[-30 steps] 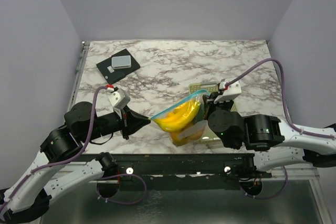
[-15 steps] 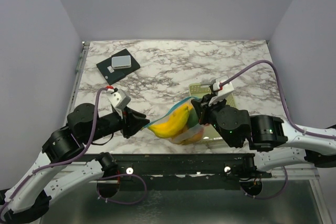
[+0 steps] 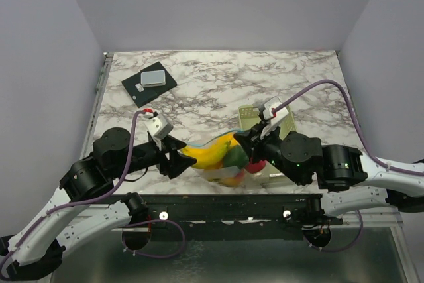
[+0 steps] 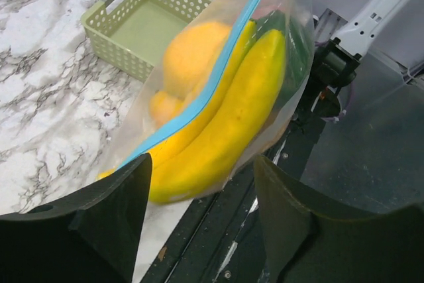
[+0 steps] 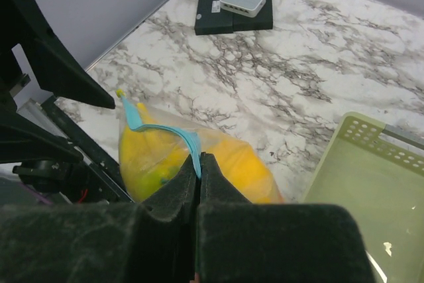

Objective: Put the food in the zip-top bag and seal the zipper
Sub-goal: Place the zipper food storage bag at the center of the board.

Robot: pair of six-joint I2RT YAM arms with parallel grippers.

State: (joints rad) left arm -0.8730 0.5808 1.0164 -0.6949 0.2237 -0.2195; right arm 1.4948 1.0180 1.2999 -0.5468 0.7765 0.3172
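The zip-top bag [image 3: 215,154] hangs over the table's near edge, with my right gripper [image 3: 244,145] holding it from its right end. Inside it is the food: yellow bananas [image 4: 245,111] and an orange ball [image 4: 192,57]. In the right wrist view my right gripper [image 5: 199,164] is shut on the light blue zipper [image 5: 159,128]. My left gripper [image 4: 202,210] stands open at the bag's lower left end. The banana tip lies just past its fingers [image 4: 112,210], and they pinch nothing. The zipper [image 4: 218,77] runs diagonally across the bag.
A pale green mesh basket [image 3: 250,112] sits right of the bag, partly under my right arm; its wall [image 4: 119,64] also shows behind the bag. A black pad with a white box [image 3: 149,83] lies at the back left. The table's dark front rail [image 3: 218,203] runs below the bag.
My left gripper has opened and let go of the bag's left corner. The right gripper has carried the bag left and nearer, and the bag now sags lower.
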